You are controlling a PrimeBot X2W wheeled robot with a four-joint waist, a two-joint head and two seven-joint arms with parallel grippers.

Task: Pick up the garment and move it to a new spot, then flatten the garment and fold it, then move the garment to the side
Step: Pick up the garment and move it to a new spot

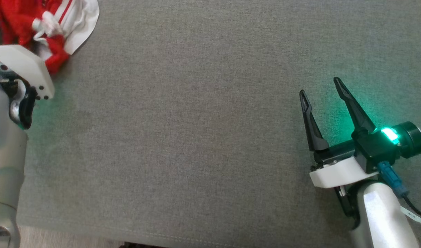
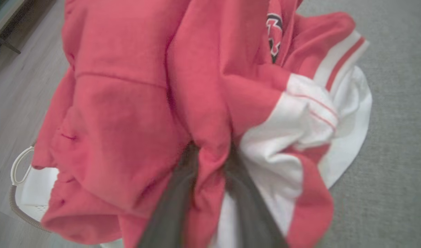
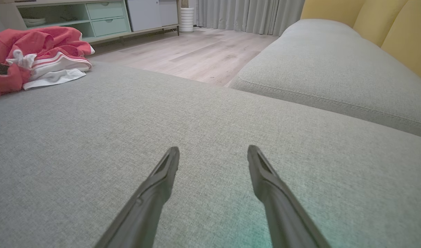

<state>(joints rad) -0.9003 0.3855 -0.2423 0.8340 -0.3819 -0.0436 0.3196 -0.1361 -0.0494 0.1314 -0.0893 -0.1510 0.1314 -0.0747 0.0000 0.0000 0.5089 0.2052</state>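
Observation:
The garment (image 1: 69, 20) is a crumpled red and white top with red stripes, bunched at the far left corner of the grey cushion (image 1: 196, 137). In the left wrist view the garment (image 2: 127, 103) is very close, and my left gripper (image 2: 212, 151) pinches a red fold between its two dark fingers. In the head view the left arm's white wrist plate (image 1: 28, 69) covers those fingers. My right gripper (image 1: 320, 89) rests open and holds nothing over the cushion at the right, far from the garment (image 3: 41, 51). Its fingertips (image 3: 174, 155) stand well apart.
A white basket (image 2: 21, 193) sits below the garment beside the cushion's edge, on the wooden floor (image 3: 196, 51). A second grey cushion (image 3: 334, 69) with a yellow back lies off to the right. A pale green cabinet (image 3: 93, 17) stands beyond the floor.

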